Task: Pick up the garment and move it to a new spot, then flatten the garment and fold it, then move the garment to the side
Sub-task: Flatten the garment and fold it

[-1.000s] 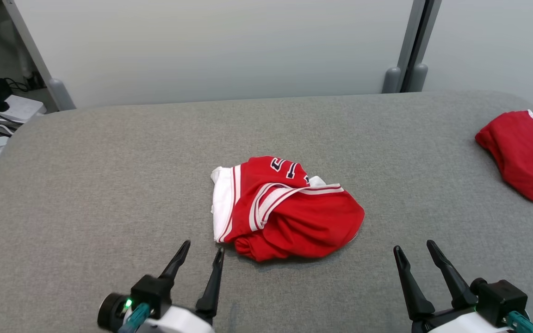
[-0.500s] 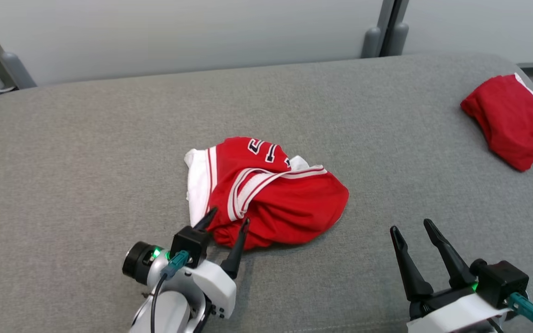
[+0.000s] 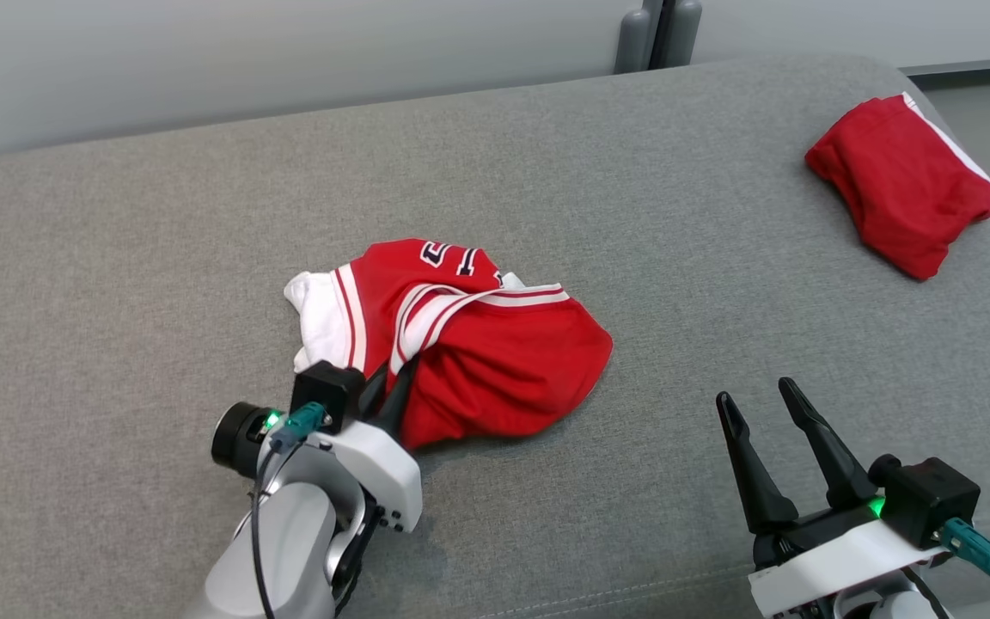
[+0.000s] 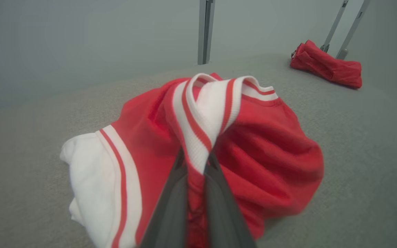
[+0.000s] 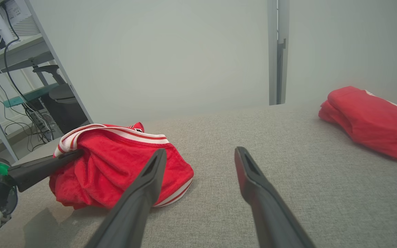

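A crumpled red jersey [image 3: 495,352] with white and red striped bands lies on the middle of the grey padded table [image 3: 160,258]. My left gripper [image 3: 399,370] is at its near left edge, shut on the jersey. In the left wrist view the two fingers pinch a striped band [image 4: 202,117] of the jersey [image 4: 271,148] between them, at the left gripper [image 4: 196,155]. My right gripper [image 3: 757,397] stands open over bare table to the right of the jersey, nothing between its fingers. The right wrist view shows the right gripper [image 5: 200,153] open and the jersey [image 5: 115,162] at its left.
A second red garment [image 3: 899,185], folded, lies at the far right of the table near its edge, also visible as a red bundle [image 5: 370,120]. A pale wall with a grey post [image 3: 654,34] stands behind the table. Shelving and cables [image 5: 19,86] stand off the left end.
My left gripper moved forward to the jersey's near edge and shut on its striped band. The head camera shifted, so the whole scene slid left. The right gripper stays open.
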Controlling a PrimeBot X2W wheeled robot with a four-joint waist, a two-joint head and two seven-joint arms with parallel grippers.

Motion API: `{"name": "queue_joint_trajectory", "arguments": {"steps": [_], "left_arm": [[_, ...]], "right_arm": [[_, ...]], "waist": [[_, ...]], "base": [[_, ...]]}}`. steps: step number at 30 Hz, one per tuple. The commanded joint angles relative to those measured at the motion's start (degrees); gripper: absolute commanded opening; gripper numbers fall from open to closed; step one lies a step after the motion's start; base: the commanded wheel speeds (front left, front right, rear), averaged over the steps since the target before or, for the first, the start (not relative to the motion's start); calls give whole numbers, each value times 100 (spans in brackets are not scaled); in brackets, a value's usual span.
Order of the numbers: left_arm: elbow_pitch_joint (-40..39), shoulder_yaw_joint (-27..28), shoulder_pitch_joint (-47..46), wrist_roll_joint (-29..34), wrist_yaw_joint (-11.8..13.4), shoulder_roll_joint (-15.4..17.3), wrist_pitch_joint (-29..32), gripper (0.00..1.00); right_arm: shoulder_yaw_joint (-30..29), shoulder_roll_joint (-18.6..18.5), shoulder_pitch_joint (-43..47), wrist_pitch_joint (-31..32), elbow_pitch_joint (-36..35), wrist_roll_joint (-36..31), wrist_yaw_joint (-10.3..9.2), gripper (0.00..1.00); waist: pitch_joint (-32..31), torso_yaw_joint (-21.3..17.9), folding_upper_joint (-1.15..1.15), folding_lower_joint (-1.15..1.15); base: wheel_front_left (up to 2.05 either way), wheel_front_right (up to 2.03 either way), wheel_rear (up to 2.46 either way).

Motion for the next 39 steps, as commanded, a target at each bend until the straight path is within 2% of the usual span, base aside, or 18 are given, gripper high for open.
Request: {"name": "queue_joint_trajectory", "arguments": {"steps": [1, 5, 9, 13, 17, 22, 24, 26, 29, 30, 31, 34, 37, 38, 39], "left_arm": [[-243, 167, -260, -233, -99, 59, -34, 0], [-854, -248, -481, -1297, -383, 59, -34, 0], [-1447, -902, -1118, -2146, -417, 59, -34, 0], [-1994, -1257, -1787, -3461, -101, 59, -34, 0], [-2182, -1506, -2220, -5049, 488, 59, -34, 0], [-1021, -1597, -2029, -6648, 1288, 59, 157, 0], [-344, -1561, -1849, -6987, 1466, 59, 148, 0], [343, -1567, -1718, -6951, 1487, 59, 66, 0], [1114, -1575, -1559, -6597, 1306, 121, -20, 0], [1251, -1513, -1551, -6399, 1232, 178, -26, 41], [1322, -1378, -1540, -6169, 1168, 239, -28, 100], [1268, -911, -1375, -5367, 1028, 371, -31, 100], [895, -452, -1096, -4494, 999, 439, -32, 100], [895, -452, -1096, -4494, 999, 439, -32, 100], [573, -177, -840, -4017, 945, 409, -32, 100]], "right_arm": [[102, -42, -107, -67, -125, 44, 3, 100], [101, -8, -68, -67, -60, 44, 3, 100], [94, 25, 18, -67, 5, 42, 3, 100], [133, 74, 65, -67, 52, 36, 3, 100], [174, 104, 84, -67, 67, 44, 3, 100], [340, 83, 86, -67, 104, 127, 3, 100], [436, 46, 69, -67, 133, 186, 3, 100], [488, 20, 48, -67, 168, 221, 3, 100], [552, 22, 16, -67, 235, 286, 3, 100], [565, 23, 7, -67, 274, 314, 3, 100], [587, 23, -6, -67, 334, 343, 3, 100], [649, 70, -87, -67, 701, 469, 3, 100], [838, 215, -296, -67, 1072, 835, 3, 100], [838, 215, -296, -67, 1072, 835, 3, 100], [1112, 269, -518, -67, 1407, 1007, 3, 100]], "waist": [[-46, -30, 0, 0], [-193, -81, 0, 0], [-362, -123, 0, 0], [-493, -250, 0, 0], [-534, -346, 0, 0], [-453, -338, 0, 0], [-394, -294, 0, 0], [-336, -239, 0, 0], [-270, -139, 0, 0], [-249, -89, 0, 0], [-228, -34, 0, 0], [-181, 140, 0, 0], [-140, 319, 0, 0], [-140, 319, 0, 0], [-118, 439, 0, 0]], "base": [[0, 0, 0], [0, 0, 0], [0, 0, 0], [0, 0, 0], [0, 0, 0], [0, 0, 0], [0, 0, 0], [0, 0, 0], [0, 0, 0], [0, 0, 0], [0, 0, 0], [0, 0, 0], [0, 0, 0], [0, 0, 0], [0, 0, 0]]}}
